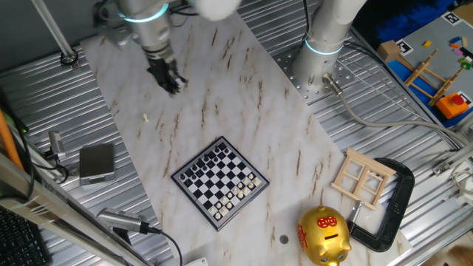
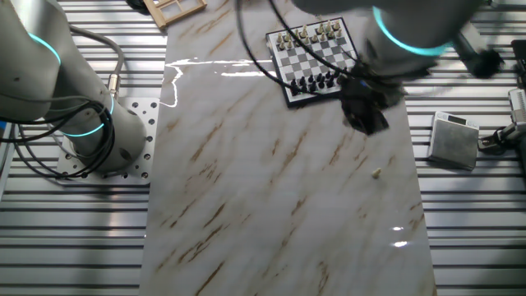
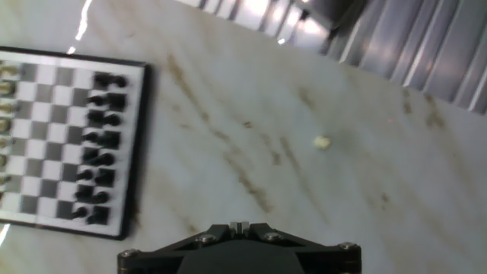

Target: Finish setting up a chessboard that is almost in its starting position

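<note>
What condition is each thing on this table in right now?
chessboard: flat on the marble, pieces in rows on both sides.
stray cream piece: lying alone on the marble, off the board.
gripper: above the marble, holding nothing visible; opening unclear.
piggy bank: upright.

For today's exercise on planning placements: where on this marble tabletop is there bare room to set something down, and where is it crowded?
Free: the wide marble stretch between the chessboard and the gripper, apart from one small cream piece. Crowded: the corner near the golden piggy bank, wooden lattice and black clamp.
</note>
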